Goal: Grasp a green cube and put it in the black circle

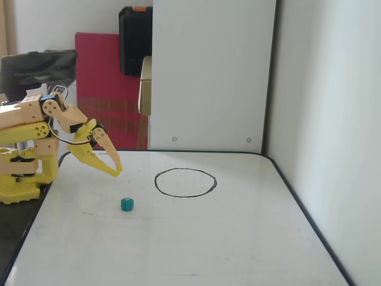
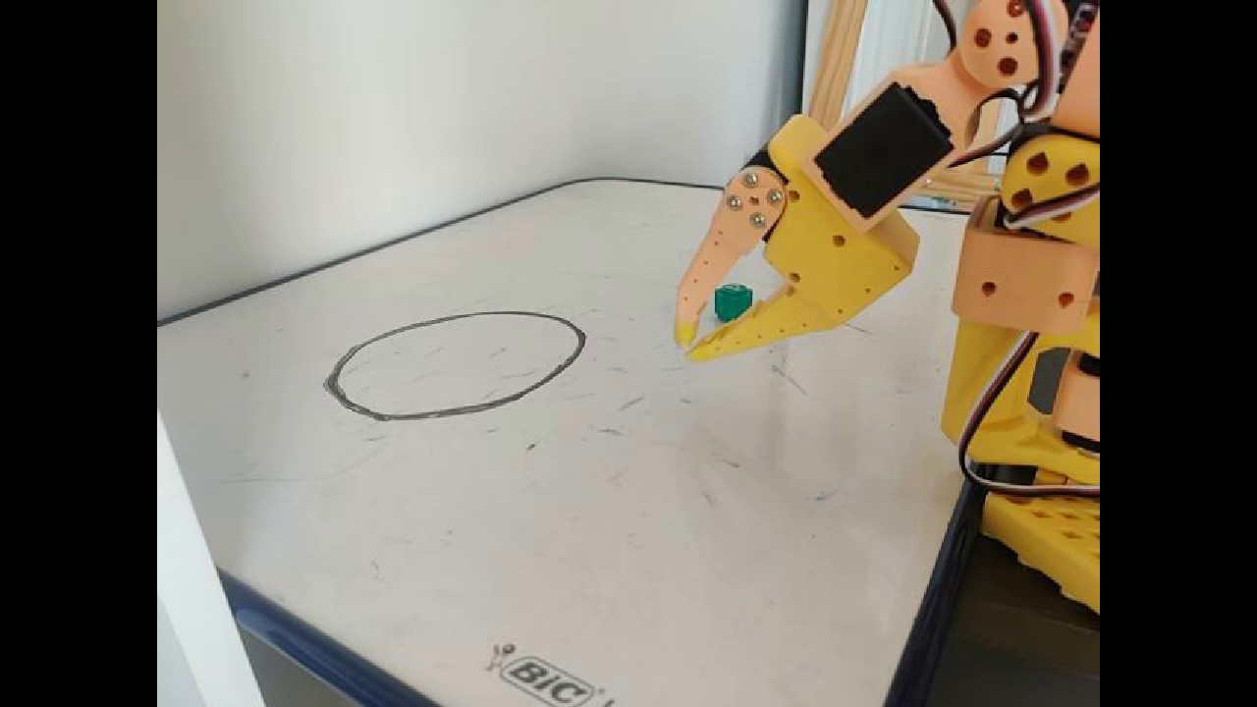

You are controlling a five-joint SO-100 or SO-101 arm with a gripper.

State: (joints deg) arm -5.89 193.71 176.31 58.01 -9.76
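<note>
On the white bench point(image 1: 196, 238), the green cube point(image 1: 127, 204) sits outside the black circle point(image 1: 185, 182), to its left in a fixed view; the gripper point(image 1: 118, 171) hangs above, fingertips nearly together, empty.

Green cube point(image 1: 127, 204), black circle point(image 1: 185, 182) on white board point(image 2: 609, 511), yellow and peach jaws, red panel point(image 1: 107, 89).

Bright daylight, soft shadows, perhaps slight blur.
</note>
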